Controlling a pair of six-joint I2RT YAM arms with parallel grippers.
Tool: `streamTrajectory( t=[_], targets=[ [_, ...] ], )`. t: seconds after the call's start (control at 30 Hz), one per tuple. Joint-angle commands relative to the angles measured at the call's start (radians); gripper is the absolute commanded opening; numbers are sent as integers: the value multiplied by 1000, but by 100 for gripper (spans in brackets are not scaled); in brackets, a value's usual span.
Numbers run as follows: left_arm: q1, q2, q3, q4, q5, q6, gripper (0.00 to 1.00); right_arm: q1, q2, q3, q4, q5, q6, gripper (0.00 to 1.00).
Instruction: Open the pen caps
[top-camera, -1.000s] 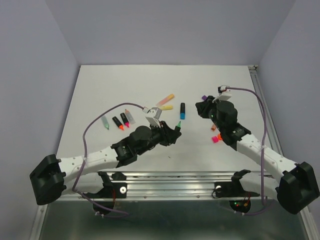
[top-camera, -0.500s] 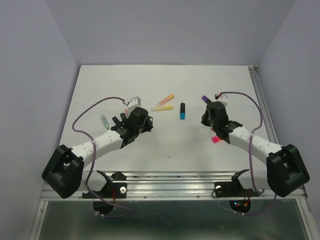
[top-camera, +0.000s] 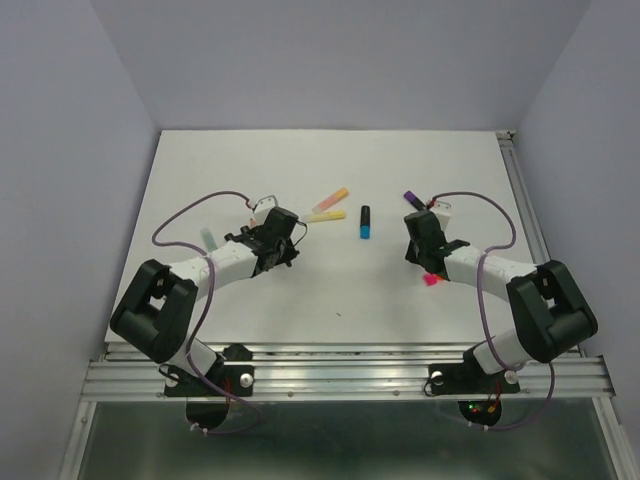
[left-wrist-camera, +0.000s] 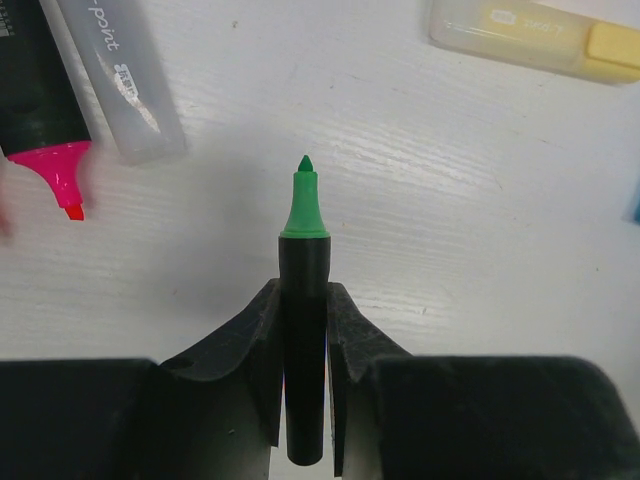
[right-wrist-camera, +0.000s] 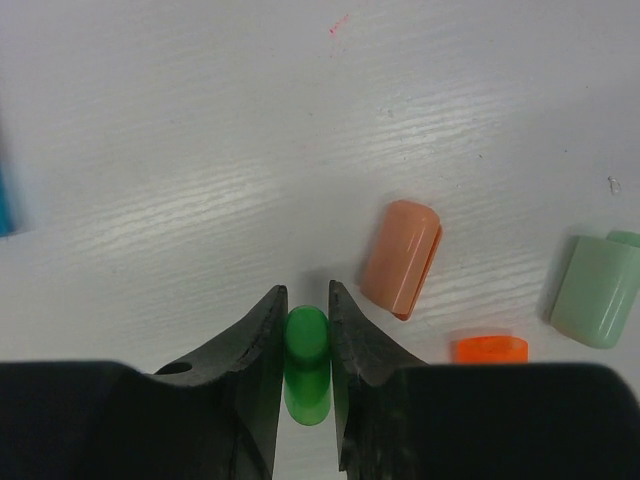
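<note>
My left gripper (left-wrist-camera: 303, 292) (top-camera: 282, 243) is shut on a black marker barrel whose bare green tip (left-wrist-camera: 304, 200) points away just above the table. My right gripper (right-wrist-camera: 307, 292) (top-camera: 418, 248) is shut on a green pen cap (right-wrist-camera: 306, 340), held low over the table. To its right lie loose pen caps: a peach one (right-wrist-camera: 401, 258), an orange one (right-wrist-camera: 490, 348) and a pastel green one (right-wrist-camera: 598, 290). A pink cap (top-camera: 432, 281) lies near the right arm in the top view.
Left of the held marker lie an uncapped pink-tipped marker (left-wrist-camera: 50, 130) and a pale barrel (left-wrist-camera: 120, 80). A yellow pastel marker (left-wrist-camera: 530, 35) lies at upper right. A blue marker (top-camera: 366, 222), a purple one (top-camera: 411, 197) and a pastel green one (top-camera: 209, 238) rest on the white table.
The left gripper carried the green-tipped marker left and back toward the row of markers. The right arm folded in and came down low beside the loose caps. Both grips stayed shut.
</note>
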Motion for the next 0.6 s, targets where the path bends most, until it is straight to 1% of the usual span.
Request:
streamTrajectory(
  t=[0.0,0.07,0.1,0.13,0.17,0.2,0.23,0.27,0.37,0.43,0.47,0.5,0.53,0.57],
  targets=[
    [-2,7,50,-32,-21,16,7,-8,-3,58,-19,42,24,27],
    [-2,14,57,-52,-32,18,13,-8,-12,59,-23,45,27,38],
    [-2,23,63,-58,-33,21,19,-8,-15,61,-28,50,27,40],
    [0,25,64,-63,-35,21,20,-7,-23,61,-30,50,28,44],
    [-2,23,64,-63,-33,24,25,-8,-26,62,-34,52,28,46],
    [-2,26,66,-65,-33,22,27,-8,-31,62,-40,52,28,50],
    [0,26,66,-66,-33,22,29,-8,-35,64,-43,47,28,52],
    [-2,28,66,-69,-38,24,36,-8,-49,64,-45,46,31,54],
    [-2,27,76,-83,-40,28,48,-8,-100,62,-33,-9,15,56],
    [0,20,78,-81,-30,41,52,-10,-135,59,-22,-48,-2,59],
    [-2,8,78,-81,-23,44,56,-8,-175,55,-4,-66,-16,62],
    [0,2,80,-80,-18,48,57,-8,-195,48,6,-86,-21,65],
    [-2,-6,83,-77,-17,53,59,-8,-212,36,15,-92,-25,71],
    [-2,-22,83,-74,-15,56,64,-8,-233,30,29,-102,-36,75]
  ],
)
